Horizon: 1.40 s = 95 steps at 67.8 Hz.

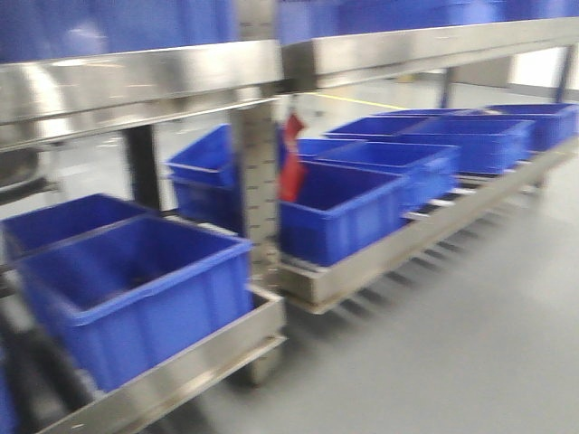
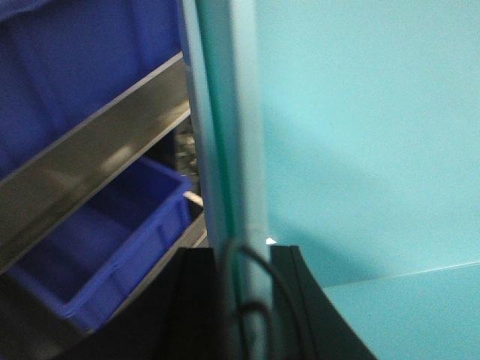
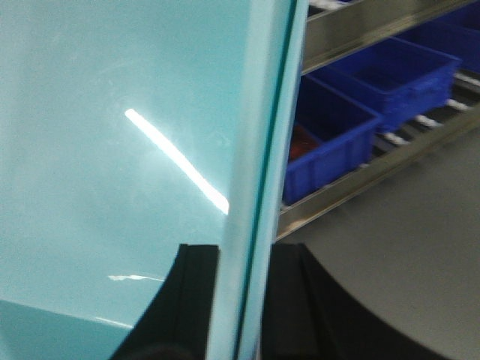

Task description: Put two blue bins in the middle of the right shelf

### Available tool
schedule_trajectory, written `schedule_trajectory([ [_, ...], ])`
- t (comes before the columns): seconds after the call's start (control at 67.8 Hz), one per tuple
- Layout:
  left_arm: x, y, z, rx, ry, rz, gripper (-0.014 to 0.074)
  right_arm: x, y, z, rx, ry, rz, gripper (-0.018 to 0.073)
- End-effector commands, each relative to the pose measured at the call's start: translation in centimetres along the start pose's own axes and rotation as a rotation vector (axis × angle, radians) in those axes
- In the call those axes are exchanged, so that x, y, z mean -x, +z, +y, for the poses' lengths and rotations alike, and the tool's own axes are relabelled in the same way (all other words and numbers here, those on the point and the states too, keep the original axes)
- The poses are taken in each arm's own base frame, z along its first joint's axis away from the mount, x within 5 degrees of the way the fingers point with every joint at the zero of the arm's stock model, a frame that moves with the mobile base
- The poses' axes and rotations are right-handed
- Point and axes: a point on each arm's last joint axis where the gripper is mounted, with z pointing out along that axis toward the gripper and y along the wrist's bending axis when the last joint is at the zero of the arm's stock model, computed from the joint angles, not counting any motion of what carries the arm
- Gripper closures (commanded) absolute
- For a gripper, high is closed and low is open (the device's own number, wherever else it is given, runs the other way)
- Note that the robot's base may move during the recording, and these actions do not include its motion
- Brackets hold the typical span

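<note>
**Item:** pale blue bins.

**Location:** they are being held clear of the rack between the two arms, and are resting on no shelf.

**Hold:** the left gripper is pinching one side wall, with a finger pressing on either face of the rim. The right gripper is clamping another wall in the same way.

**Appearance:** the plastic is smooth, glossy, plain sky-blue and is catching a bright streak of light. The gripped rim is showing a doubled edge, which suggests two nested tubs, though that is only a judgement.

**Destination:** right shelf middle, taken to be a shelf farther right, outside the blurred front view.

**Neighbours:** dark blue tubs are lining the lower level, and a red tag is hanging at the upright.

**Progress:** pickup looks done; carrying across and setting down are remaining.
</note>
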Motion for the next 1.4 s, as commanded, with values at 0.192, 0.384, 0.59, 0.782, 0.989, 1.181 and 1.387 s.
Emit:
schedule_trajectory([
  [0.192, 1.29, -1.56, -0.35, -0.05, -0.004, -0.117, 0.0707, 1.52, -1.06, 0.21, 0.014, -0.02, -0.13, 0.0713],
  [0.384, 1.29, -1.56, -0.35, -0.05, -0.004, -0.117, 0.0707, 1.52, -1.06, 0.21, 0.014, -0.02, -0.13, 0.0713],
  [0.59, 1.29, -1.56, -0.35, -0.05, -0.004, -0.117, 0.0707, 1.52, -1.06, 0.21, 0.014, -0.02, -0.13, 0.0713],
  [0.782, 1.29, -1.56, -0.35, -0.05, -0.004, -0.117, 0.0707, 1.52, -1.06, 0.21, 0.014, -0.02, -0.13, 0.0713],
  [0.989, 1.29, -1.56, -0.35, -0.05, -0.004, -0.117, 0.0707, 1.52, -1.06, 0.21, 0.014, -0.02, -0.13, 0.0713],
  [1.181, 1.29, -1.56, -0.35, -0.05, -0.004, -0.117, 0.0707, 1.52, -1.06, 0.21, 0.014, -0.02, -0.13, 0.0713],
  [1.387, 1.29, -1.56, -0.35, -0.05, -0.004, -0.117, 0.0707, 1.52, -1.06, 0.21, 0.014, -0.02, -0.13, 0.0713],
])
